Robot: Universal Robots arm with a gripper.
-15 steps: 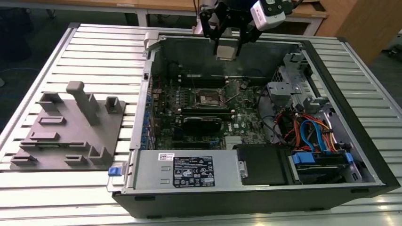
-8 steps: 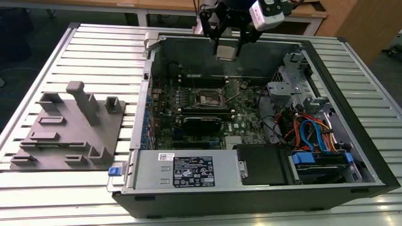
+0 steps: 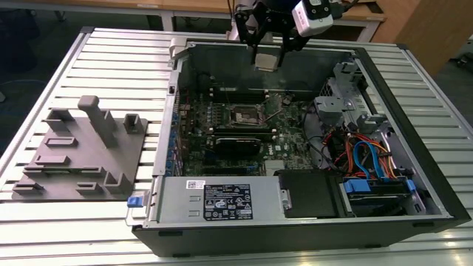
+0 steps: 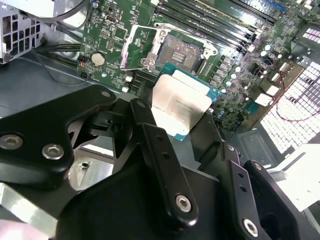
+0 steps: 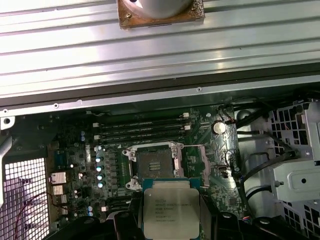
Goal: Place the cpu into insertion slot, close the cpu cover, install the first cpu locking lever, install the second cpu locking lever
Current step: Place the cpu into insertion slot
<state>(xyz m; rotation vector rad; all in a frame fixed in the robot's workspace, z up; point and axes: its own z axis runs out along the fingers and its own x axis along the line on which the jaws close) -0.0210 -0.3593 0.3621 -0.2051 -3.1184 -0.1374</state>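
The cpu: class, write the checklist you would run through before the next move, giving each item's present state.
1. cpu held in the gripper: ok, clamped on two opposite edges.
2. insertion slot empty: ok.
3. cpu cover swung open, off the slot: ok.
4. cpu centred above the slot: cannot tell; it hangs apart from it.
5. Corner marks of cpu and slot matched: cannot tell.
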